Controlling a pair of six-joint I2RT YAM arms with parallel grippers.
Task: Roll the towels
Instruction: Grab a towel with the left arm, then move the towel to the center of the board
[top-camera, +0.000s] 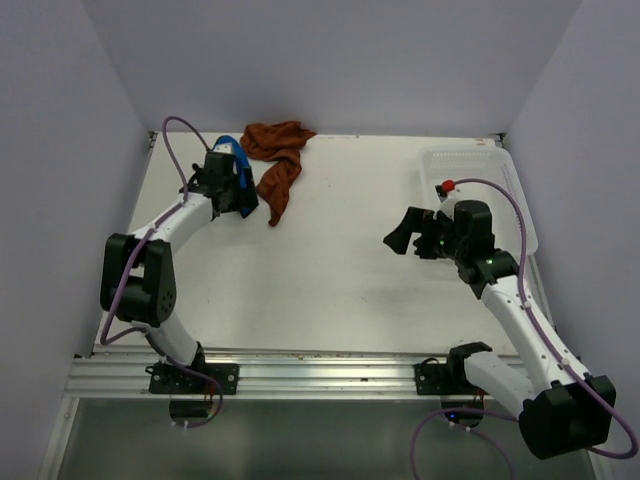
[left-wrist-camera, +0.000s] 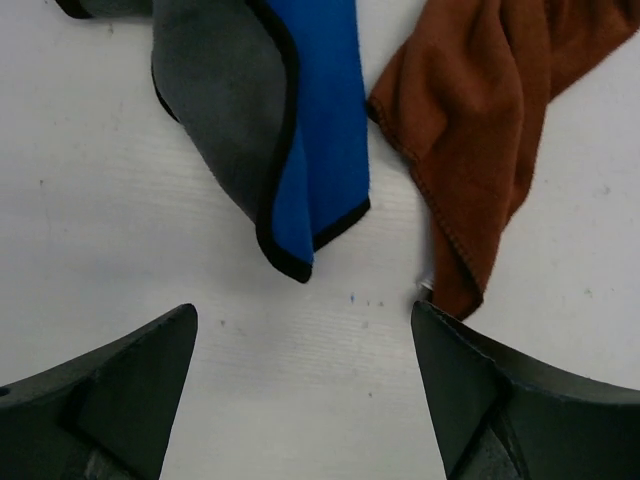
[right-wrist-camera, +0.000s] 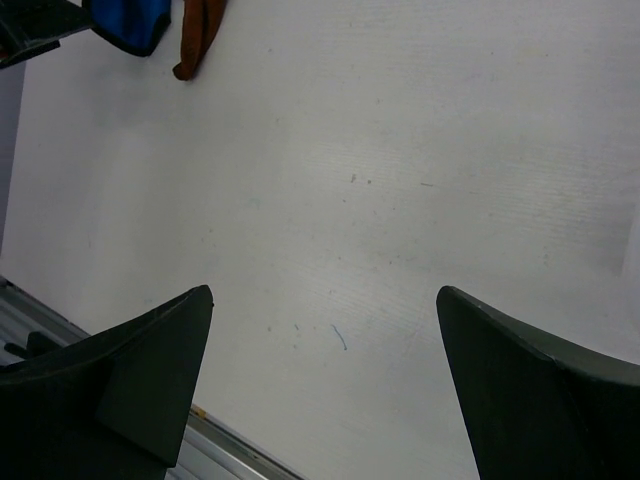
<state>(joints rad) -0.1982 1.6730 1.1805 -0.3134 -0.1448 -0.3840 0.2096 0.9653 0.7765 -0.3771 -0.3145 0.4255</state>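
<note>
The blue towel lies crumpled at the far left of the table. In the left wrist view it shows a grey underside and a black hem. The rust-brown towel lies bunched beside it, one end trailing toward me, and also shows in the left wrist view. My left gripper is open and empty just short of the blue towel's corner; its right finger is near the brown towel's tip. My right gripper is open and empty above bare table, far from both towels.
A white mesh basket stands at the far right, with a small red-topped object in it. The metal rail runs along the near edge. In the right wrist view the towels show at the top left.
</note>
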